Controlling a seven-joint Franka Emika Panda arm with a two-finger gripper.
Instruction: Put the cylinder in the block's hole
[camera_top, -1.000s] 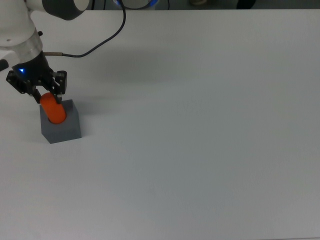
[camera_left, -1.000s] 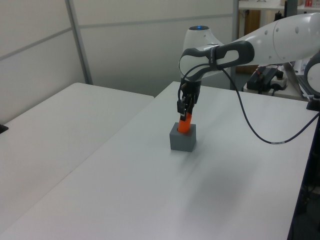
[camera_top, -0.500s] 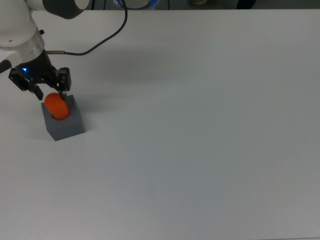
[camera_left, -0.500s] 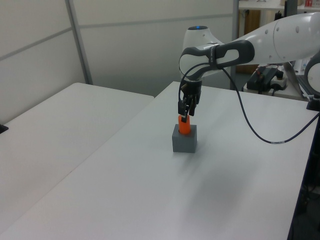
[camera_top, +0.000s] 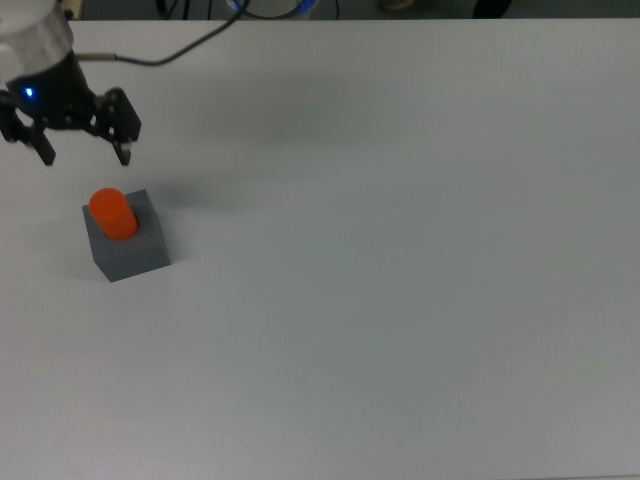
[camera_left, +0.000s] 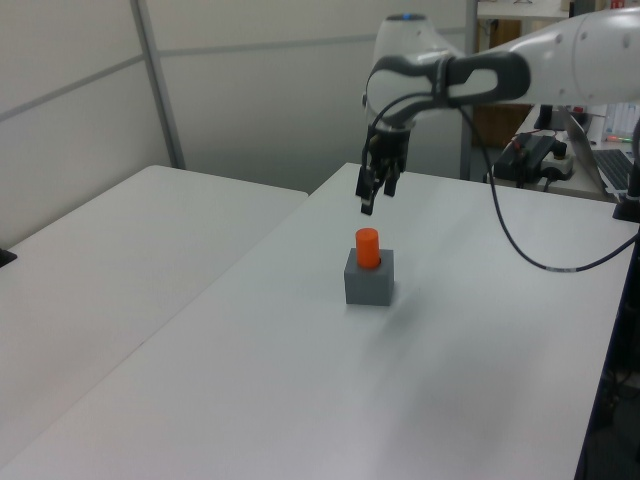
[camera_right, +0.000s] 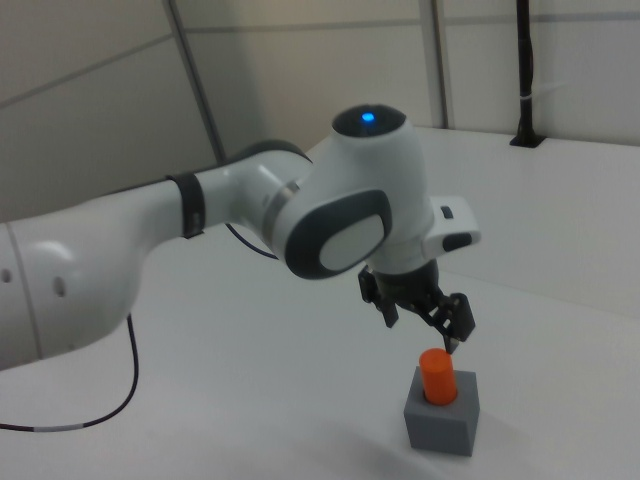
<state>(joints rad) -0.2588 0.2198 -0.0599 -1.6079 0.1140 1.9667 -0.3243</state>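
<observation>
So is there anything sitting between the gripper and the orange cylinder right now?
Nothing visible. The gripper hangs open above the cylinder, with only empty air between them. The cylinder stands upright in the block, its top half sticking out.

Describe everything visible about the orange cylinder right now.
The cylinder is small, smooth and bright orange, taller than wide, with a flat round top. It stands upright with its lower end sunk in the top of the grey block, the upper part sticking out. Only the block touches it; the hand hangs open above, clear of it.
</observation>
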